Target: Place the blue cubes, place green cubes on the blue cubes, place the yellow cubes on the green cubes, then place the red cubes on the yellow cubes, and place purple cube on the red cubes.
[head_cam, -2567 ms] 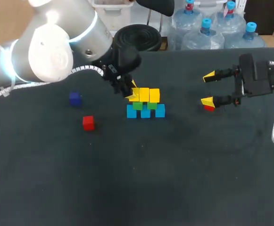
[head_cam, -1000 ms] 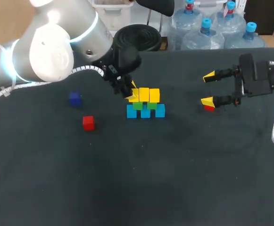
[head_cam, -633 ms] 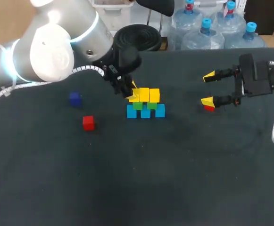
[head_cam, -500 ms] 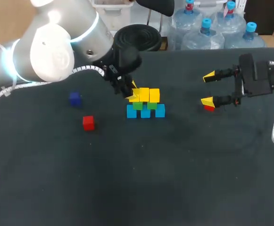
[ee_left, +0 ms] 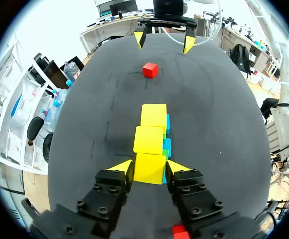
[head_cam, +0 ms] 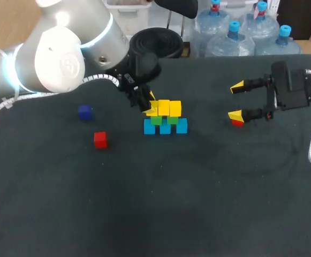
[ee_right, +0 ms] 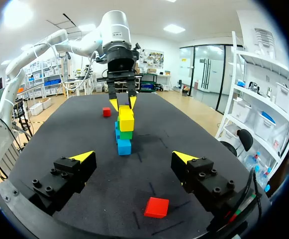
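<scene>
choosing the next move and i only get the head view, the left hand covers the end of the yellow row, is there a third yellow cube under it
Observer: Yes. The left wrist view shows three yellow cubes in a line, and the left hand has a fingertip against each side of the nearest yellow cube.
Operator: ok and the red cube by the right hand, is it gripped
Observer: No. In the right wrist view that red cube lies on the table between the fingers of the open right hand, touching neither.
</scene>
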